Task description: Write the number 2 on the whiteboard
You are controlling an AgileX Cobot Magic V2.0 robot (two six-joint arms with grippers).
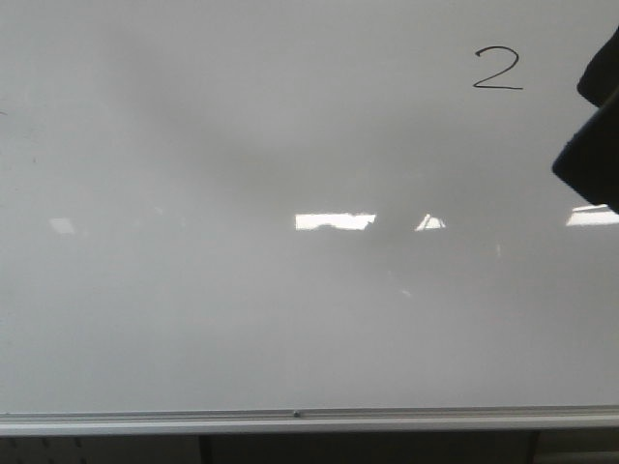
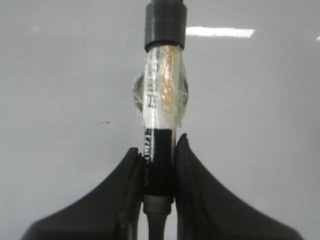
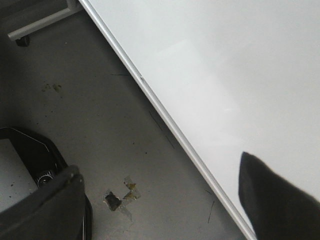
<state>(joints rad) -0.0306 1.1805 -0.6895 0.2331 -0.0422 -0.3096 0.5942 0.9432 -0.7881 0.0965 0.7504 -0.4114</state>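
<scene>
The whiteboard [image 1: 290, 290] fills the front view, glossy, with a silver bottom rail [image 1: 290, 420]. A thin black number 2 [image 1: 497, 69] is written near its upper right. A dark part of an arm [image 1: 592, 135] juts in at the right edge, just right of the digit; I cannot tell which arm it is. In the left wrist view my left gripper [image 2: 157, 145] is shut on a marker [image 2: 162, 100] with a black end and tape round its body, held in front of the board [image 2: 60, 75]. My right gripper [image 3: 160, 165] is open and empty above the floor beside the board's rail [image 3: 165, 117].
Bright light reflections [image 1: 334, 221] lie across the board's middle. The grey floor [image 3: 100, 115] below the rail has scuffs and a torn patch [image 3: 120, 195]. A black machine base [image 3: 35, 155] and a stand's foot [image 3: 30, 27] rest on the floor.
</scene>
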